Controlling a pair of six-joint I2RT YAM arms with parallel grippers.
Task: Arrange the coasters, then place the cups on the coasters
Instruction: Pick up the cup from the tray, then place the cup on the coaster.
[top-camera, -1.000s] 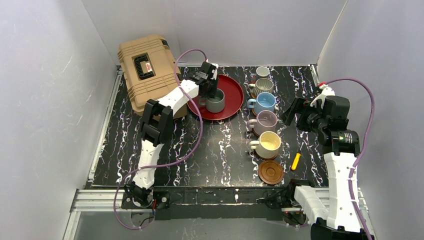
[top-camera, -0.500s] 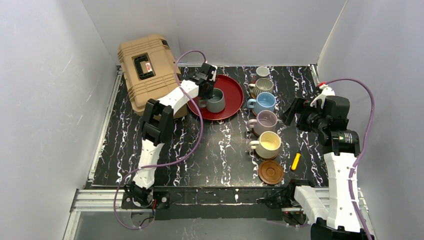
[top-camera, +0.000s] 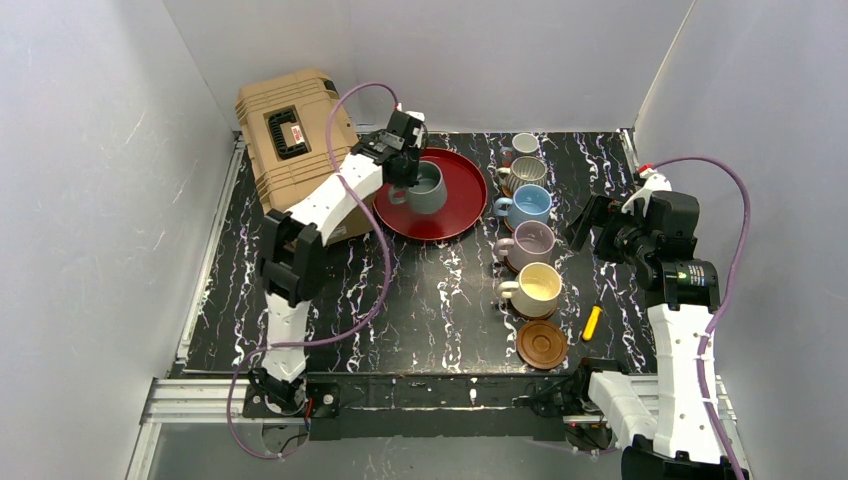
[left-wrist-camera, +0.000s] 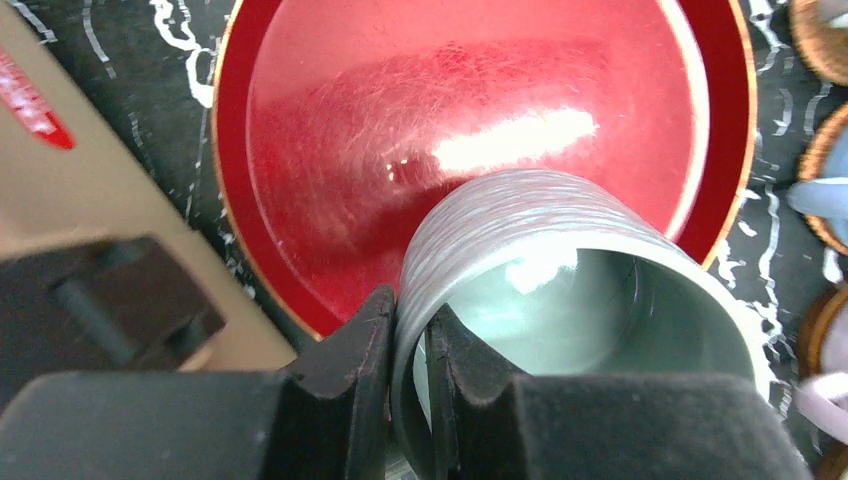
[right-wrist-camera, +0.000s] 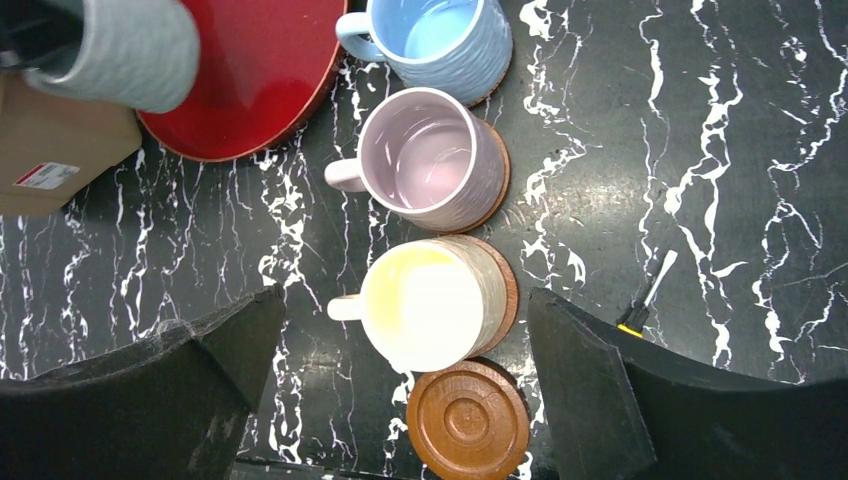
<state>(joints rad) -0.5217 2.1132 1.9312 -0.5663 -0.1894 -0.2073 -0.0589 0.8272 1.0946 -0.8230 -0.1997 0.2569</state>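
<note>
Gripping what, the left gripper?
The mug, its wall clamped inside and outside, over the tray, left side. Mouth up, axis near upright, handle pointing left.
And the right gripper?
Spread wide, holding nothing.

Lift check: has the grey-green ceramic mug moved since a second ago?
Yes: the grey-green ceramic mug, held by the left gripper, shifted toward the far rim of the red round tray.
</note>
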